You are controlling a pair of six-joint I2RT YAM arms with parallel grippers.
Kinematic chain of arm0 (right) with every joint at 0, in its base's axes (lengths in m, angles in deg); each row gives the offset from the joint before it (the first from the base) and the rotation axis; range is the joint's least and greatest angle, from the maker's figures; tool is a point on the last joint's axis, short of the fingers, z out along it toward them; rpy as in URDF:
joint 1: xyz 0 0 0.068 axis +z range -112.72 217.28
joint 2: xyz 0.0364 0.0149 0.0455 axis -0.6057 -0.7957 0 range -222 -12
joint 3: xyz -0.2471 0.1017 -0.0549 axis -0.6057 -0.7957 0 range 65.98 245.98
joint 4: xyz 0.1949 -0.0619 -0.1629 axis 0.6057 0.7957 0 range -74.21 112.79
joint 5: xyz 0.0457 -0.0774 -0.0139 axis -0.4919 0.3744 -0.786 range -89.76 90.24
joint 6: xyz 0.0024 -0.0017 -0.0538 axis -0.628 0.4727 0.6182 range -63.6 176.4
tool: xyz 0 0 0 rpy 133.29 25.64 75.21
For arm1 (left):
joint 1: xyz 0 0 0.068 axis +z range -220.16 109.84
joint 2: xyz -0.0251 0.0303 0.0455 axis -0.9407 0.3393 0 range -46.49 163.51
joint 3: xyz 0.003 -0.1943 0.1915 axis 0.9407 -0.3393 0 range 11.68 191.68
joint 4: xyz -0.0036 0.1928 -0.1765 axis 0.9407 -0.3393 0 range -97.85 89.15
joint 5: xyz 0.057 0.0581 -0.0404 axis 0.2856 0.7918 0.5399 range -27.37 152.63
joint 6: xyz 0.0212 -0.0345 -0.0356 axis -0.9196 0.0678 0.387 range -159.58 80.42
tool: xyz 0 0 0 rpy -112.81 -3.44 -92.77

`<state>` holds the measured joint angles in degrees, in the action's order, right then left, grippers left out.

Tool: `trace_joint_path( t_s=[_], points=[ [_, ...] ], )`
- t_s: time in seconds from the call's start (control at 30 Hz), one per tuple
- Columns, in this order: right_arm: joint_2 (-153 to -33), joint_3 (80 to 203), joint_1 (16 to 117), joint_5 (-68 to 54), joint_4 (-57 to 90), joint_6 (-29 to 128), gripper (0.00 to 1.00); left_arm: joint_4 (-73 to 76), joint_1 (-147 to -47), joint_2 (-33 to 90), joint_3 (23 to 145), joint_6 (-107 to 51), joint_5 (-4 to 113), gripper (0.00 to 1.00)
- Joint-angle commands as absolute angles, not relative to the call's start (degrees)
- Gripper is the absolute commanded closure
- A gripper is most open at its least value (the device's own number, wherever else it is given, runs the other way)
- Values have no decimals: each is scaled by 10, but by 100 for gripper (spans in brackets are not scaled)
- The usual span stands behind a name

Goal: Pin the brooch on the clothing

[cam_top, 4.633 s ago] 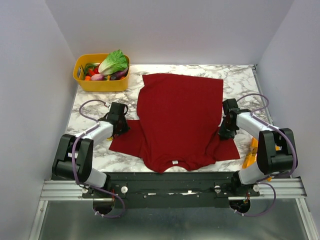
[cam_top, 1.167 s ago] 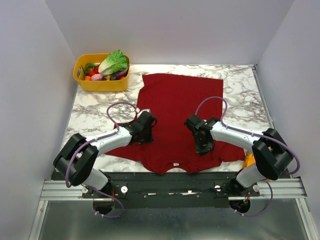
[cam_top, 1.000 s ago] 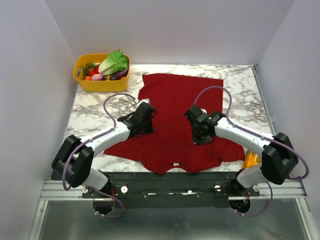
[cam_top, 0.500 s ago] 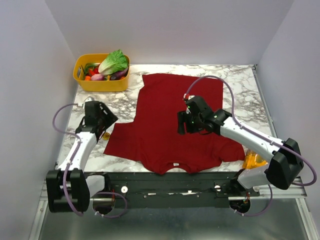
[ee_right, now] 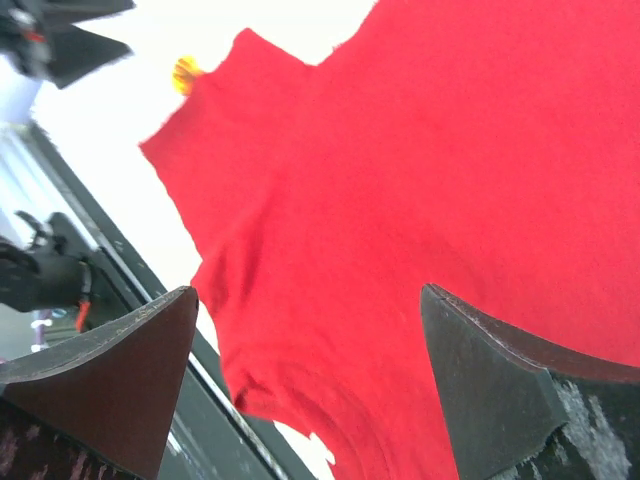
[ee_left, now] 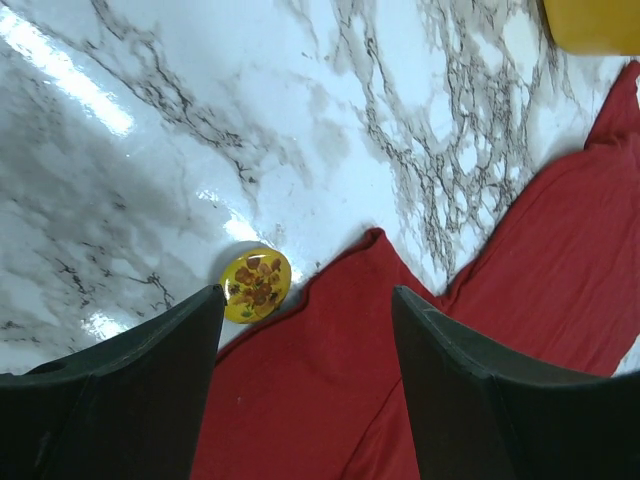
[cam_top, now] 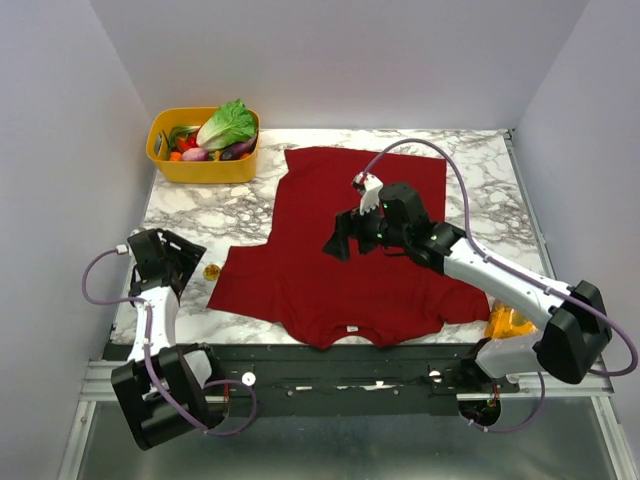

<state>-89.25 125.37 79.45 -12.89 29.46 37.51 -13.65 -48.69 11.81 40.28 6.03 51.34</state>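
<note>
Here, the brooch [ee_left: 257,284] lies just beside the shirt [ee_left: 310,400] sleeve.

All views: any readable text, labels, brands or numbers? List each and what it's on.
No text can be read in any view.
Neck label on the shirt: white tag, too small to read.
Brooch: flower picture on yellow, no words or numbers visible.
Orange bag: mostly hidden behind the right arm, no print legible.
Yellow basket: no marking visible.
</note>
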Motion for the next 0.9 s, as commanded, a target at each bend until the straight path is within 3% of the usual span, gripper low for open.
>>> trace_joint_path(
  t_s=[0.0,0.23,0.33,0.57,0.87],
  points=[
    [-929,1263,796,-183,209,394,1,-138,-466,123,410,42,507,25],
    [-1059,1335,797,-265,186,383,3,-165,-462,152,425,10,538,26],
    [-1124,1369,808,-302,178,366,12,-148,-462,165,417,13,527,27],
    [-1248,1488,847,-345,180,341,49,-122,-461,196,402,9,530,31],
    [-1342,1602,878,-360,189,315,53,-92,-463,230,382,9,523,33]
  ],
)
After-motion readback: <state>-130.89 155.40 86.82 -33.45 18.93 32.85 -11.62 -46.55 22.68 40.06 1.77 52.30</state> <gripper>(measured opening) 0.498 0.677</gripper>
